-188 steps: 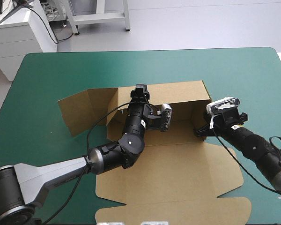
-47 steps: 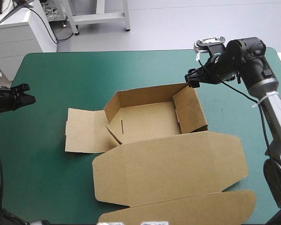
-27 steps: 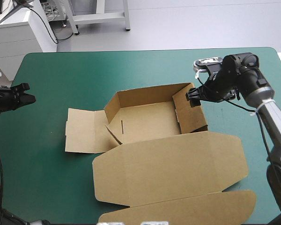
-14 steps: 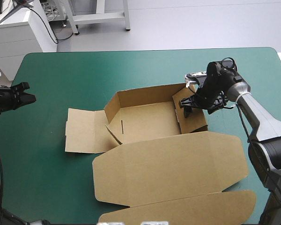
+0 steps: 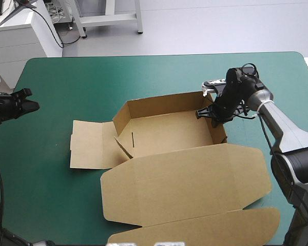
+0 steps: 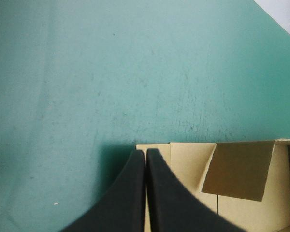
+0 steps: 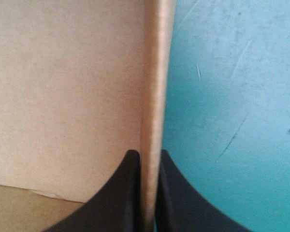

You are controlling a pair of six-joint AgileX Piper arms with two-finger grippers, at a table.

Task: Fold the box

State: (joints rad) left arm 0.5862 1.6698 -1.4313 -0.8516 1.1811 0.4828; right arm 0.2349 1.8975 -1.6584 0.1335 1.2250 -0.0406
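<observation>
The brown box (image 5: 164,133) lies mid-table as an open tray, back and right walls raised. Its big lid (image 5: 185,182) lies flat toward the front edge, and its left flaps (image 5: 90,143) lie flat on the cover. My right gripper (image 5: 207,113) stands at the middle of the right wall. In the right wrist view its black fingers (image 7: 130,193) pinch the wall's upper edge (image 7: 155,72) between them, shut on the box (image 7: 63,87). My left gripper (image 5: 30,105) hovers shut at the table's left edge, away from the box. In its own view it (image 6: 145,155) points toward the box's flap (image 6: 239,169).
Teal-green cover (image 5: 143,77) shows on all sides of the box, widest along the far edge and on the left. The lid's front flap (image 5: 195,230) reaches close to the table's front edge.
My right gripper came down from beyond the far right corner onto the right wall and shut on its edge. The inward-leaning end flap now lies against the wall. The left arm moved out to the table's left edge.
</observation>
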